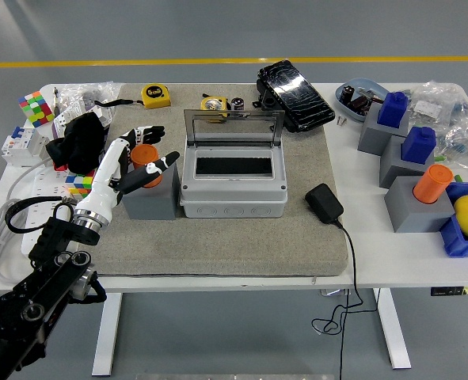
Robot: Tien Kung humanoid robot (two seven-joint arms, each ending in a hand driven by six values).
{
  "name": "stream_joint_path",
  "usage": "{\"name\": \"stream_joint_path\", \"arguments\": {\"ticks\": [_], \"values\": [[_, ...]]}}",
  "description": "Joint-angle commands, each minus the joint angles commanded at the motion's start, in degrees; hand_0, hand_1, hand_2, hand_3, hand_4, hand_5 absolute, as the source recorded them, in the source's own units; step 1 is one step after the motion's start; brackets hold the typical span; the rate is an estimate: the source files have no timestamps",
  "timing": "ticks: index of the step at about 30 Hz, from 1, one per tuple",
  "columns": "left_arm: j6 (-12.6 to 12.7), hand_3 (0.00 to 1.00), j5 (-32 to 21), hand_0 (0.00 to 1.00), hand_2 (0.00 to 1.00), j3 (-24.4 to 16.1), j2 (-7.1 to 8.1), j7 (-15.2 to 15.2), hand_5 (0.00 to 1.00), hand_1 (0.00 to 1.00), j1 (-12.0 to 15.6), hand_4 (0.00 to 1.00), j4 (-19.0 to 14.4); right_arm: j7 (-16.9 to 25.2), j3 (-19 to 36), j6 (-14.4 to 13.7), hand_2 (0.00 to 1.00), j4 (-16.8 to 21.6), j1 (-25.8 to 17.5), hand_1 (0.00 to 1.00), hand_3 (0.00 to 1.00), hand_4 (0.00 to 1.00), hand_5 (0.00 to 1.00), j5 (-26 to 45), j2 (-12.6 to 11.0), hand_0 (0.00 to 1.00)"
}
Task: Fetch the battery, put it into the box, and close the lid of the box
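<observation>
The orange battery (146, 154) stands upright — long axis vertical — in a grey holder (150, 198) just left of the open-lidded box (233, 187), the left hand (136, 161) curled around it.

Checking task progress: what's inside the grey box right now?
The grey box has its lid up. Inside shows only a dark rectangular slot, with no battery visible. Anything below the slot's rim is hidden. The left hand is at the orange cylinder.
</observation>
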Motion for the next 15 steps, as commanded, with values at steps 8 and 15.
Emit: {"name": "stream_joint_path", "arguments": {"ticks": [8, 15], "values": [[0.4, 0.727, 0.1, 0.693, 0.723, -0.4, -1.02, -0.7, 0.159, 0.709, -0.7, 0.998, 1.6, 0.0, -0.1, 0.0, 0.598, 0.0, 0.0, 0.604, 0.549, 0.93, 0.485, 0.0, 0.1, 0.563], [1.1, 0.713, -1.2, 0.661, 0.684, -1.0, -1.28, -2.1, 0.102, 0.65, -0.9, 0.998, 2.0, 0.0, -0.2, 0.0, 0.598, 0.0, 0.0, 0.605, 0.55, 0.931, 0.485, 0.0, 0.1, 0.563]]}}
